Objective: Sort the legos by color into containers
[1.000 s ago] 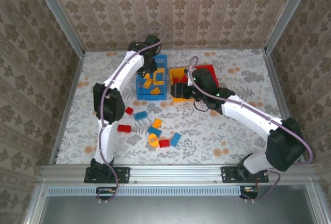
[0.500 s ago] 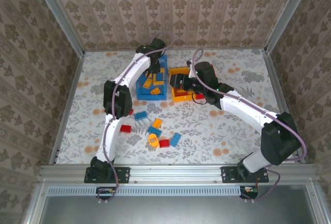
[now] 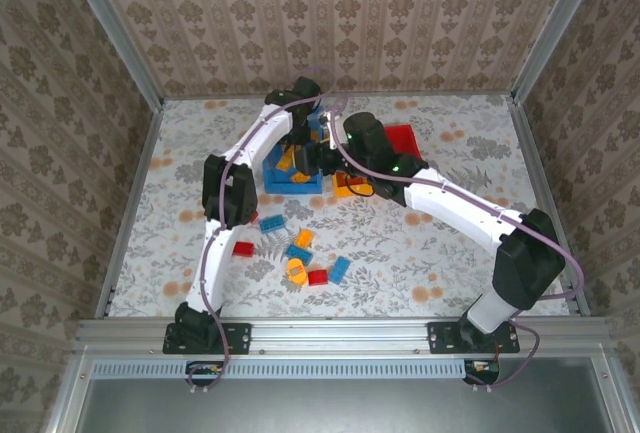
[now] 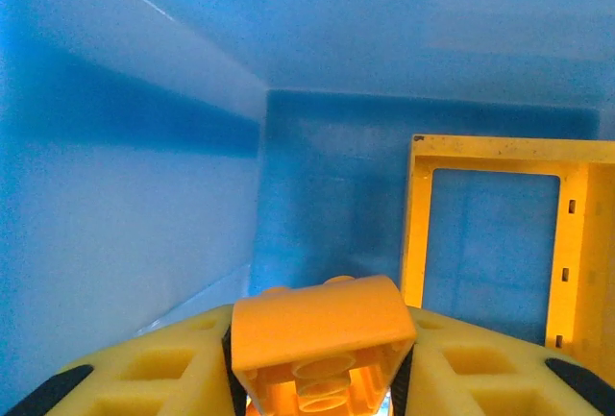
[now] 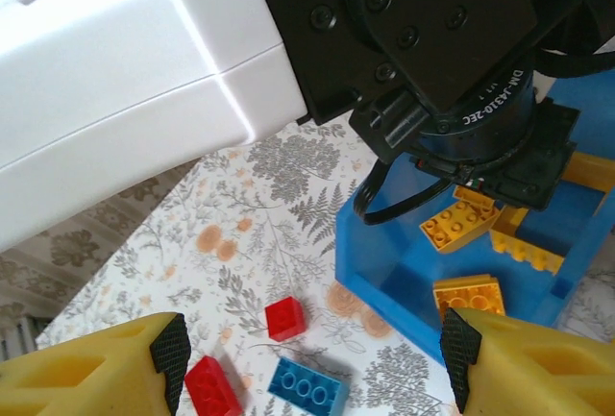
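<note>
Eight or so legos (image 3: 300,258) lay loose on the table (image 3: 450,253) on the near side of the blue bin (image 3: 283,179); orange ones sat inside it, so sorting looked far from done; both arms were stretched over that bin.
Left wrist: left gripper (image 4: 317,363) deep inside the blue bin, pinching an orange brick (image 4: 322,325); orange frame (image 4: 490,233) beside it.
Right wrist: right gripper (image 5: 315,358) spread, empty, hovering above the blue bin.

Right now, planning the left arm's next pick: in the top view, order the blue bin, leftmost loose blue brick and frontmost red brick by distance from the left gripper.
1. blue bin: the left gripper is inside it.
2. leftmost blue brick: just in front of the bin.
3. frontmost red brick: farthest, in the front pile.
</note>
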Controlling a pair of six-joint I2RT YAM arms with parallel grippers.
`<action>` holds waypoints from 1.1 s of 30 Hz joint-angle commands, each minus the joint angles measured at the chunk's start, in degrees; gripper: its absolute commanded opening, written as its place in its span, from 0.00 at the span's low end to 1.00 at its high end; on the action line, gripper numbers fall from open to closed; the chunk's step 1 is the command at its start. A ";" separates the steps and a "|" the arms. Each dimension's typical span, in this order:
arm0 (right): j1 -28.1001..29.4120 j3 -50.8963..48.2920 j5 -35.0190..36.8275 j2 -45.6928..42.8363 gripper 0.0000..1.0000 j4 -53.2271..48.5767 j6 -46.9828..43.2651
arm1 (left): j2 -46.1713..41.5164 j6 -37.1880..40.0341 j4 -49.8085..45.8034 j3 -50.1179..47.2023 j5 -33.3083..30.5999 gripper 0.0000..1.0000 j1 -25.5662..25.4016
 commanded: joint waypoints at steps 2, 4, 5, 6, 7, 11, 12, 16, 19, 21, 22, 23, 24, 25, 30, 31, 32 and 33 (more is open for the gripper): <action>0.05 1.70 2.62 0.41 0.73 -3.50 -3.49 | 0.79 0.77 -0.94 0.88 -0.49 0.46 0.22; 0.12 1.37 2.64 -0.27 0.73 -3.93 -3.36 | 0.65 0.90 -1.43 1.18 -0.72 0.50 0.30; 0.09 1.12 2.64 -0.62 0.73 -4.09 -3.31 | 0.47 0.89 -1.66 1.37 -0.84 0.53 0.14; 0.14 0.77 2.64 -0.97 0.74 -4.22 -3.33 | 0.17 0.82 -1.67 1.41 -0.98 0.56 0.21; 0.19 0.49 2.79 -1.40 0.74 -4.45 -3.48 | -0.24 0.90 -1.68 1.41 -0.97 0.57 0.13; 0.07 -1.86 4.31 -4.09 0.74 -5.16 -4.49 | -3.05 0.65 -1.84 2.02 -0.75 0.59 -0.69; 0.13 -2.86 5.05 -5.08 0.74 -5.29 -4.71 | -4.34 0.36 -1.84 2.02 -0.59 0.59 -0.99; 0.04 -7.92 7.31 -9.44 0.74 -6.02 -5.98 | -10.38 -1.51 -1.46 0.64 0.48 0.60 -2.82; 0.22 -11.96 8.48 -11.66 0.73 -8.36 -7.17 | -16.39 -4.31 -1.07 -3.16 1.31 0.60 -4.15; 1.40 -14.02 9.50 -14.27 0.73 -10.70 -8.59 | -21.43 -6.62 -0.43 -7.93 2.12 0.60 -4.70; 1.97 -14.87 9.82 -14.93 0.73 -11.71 -8.88 | -23.79 -7.53 -0.01 -10.50 2.51 0.60 -4.87; 2.83 -15.69 10.06 -15.48 0.73 -13.01 -9.25 | -26.83 -7.80 0.83 -14.13 3.28 0.60 -4.88; 3.83 -16.33 10.30 -15.94 0.73 -14.32 -9.46 | -29.90 -7.84 1.46 -17.84 4.06 0.60 -4.88; 4.58 -17.07 10.35 -16.35 0.73 -15.56 -9.49 | -32.57 -7.39 1.89 -21.00 4.91 0.60 -4.88; 8.10 -21.38 10.81 -19.06 0.73 -23.90 -1.75 | -47.76 -3.27 2.48 -39.89 12.27 0.61 -5.27; 8.13 -21.18 10.11 -18.94 0.72 -26.77 1.89 | -50.94 -1.63 2.99 -44.14 14.46 0.62 -5.61; 8.16 -20.83 9.65 -18.57 0.72 -29.66 5.35 | -54.40 0.34 4.13 -48.40 17.03 0.62 -6.12; 8.19 -20.36 9.30 -17.92 0.71 -32.44 9.21 | -57.60 2.65 5.23 -52.58 18.97 0.63 -6.88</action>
